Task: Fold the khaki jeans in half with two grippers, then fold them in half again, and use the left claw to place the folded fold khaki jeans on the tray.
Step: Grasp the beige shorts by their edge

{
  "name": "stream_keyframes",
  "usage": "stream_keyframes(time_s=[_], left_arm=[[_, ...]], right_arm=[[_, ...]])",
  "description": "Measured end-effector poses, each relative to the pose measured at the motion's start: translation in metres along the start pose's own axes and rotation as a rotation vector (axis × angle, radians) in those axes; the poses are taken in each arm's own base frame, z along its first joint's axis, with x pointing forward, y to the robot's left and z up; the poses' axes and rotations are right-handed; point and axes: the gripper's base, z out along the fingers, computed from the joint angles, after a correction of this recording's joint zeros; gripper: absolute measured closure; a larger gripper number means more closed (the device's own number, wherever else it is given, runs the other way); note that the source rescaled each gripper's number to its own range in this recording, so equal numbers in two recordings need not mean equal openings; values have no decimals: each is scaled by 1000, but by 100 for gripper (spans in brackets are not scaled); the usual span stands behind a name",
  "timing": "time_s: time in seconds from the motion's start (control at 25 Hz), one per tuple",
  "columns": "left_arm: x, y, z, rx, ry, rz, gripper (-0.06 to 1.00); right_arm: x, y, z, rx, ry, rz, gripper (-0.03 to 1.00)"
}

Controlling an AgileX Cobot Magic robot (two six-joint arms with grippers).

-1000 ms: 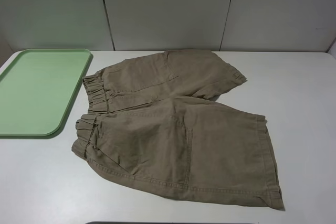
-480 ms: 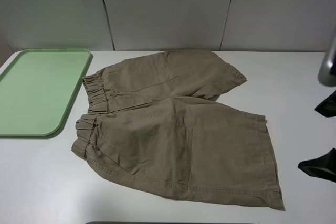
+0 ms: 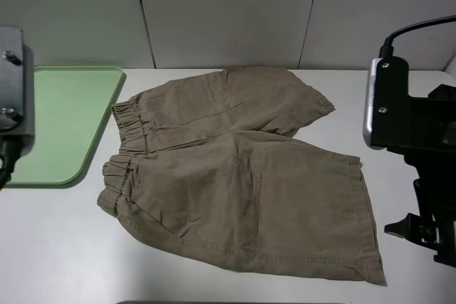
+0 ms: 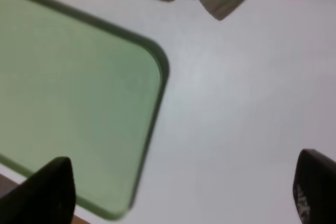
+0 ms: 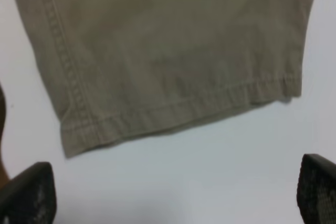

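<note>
Your jeans (image 3: 235, 176) are lying flat, waistband (image 3: 128, 129) toward the tray (image 3: 64, 126), legs running right. Your right gripper (image 5: 172, 190) is hovering wide open just beside the near hem (image 5: 173, 111). Your left gripper (image 4: 181, 190), equally wide, is hanging over the tray's corner, short of the waistband.

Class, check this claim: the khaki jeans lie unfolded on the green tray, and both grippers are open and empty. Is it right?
No. The khaki jeans lie unfolded on the white table beside the tray, not on it, as the exterior high view shows. The left gripper and right gripper are indeed open and empty.
</note>
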Motion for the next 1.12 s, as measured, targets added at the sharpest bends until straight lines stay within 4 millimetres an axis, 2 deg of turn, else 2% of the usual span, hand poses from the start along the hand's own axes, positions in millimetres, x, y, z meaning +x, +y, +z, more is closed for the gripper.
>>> stream_keyframes(time_s=[0.4,0.6,0.76,0.96,1.12], left_arm=[[-40,9,48,42,33,246,8],[-60,9,78,71,35,293,8],[-74,6,103,94,31,320,8],[-80,-8,142,143,35,360,8],[-77,-13,163,170,27,345,8]], right_arm=[[-20,0,43,-41,126,-118,-3],[-13,12,71,-86,180,-155,-3],[-7,19,81,-89,151,-169,-3],[-3,25,88,-91,110,-174,-3],[0,31,93,-101,63,-154,-3]])
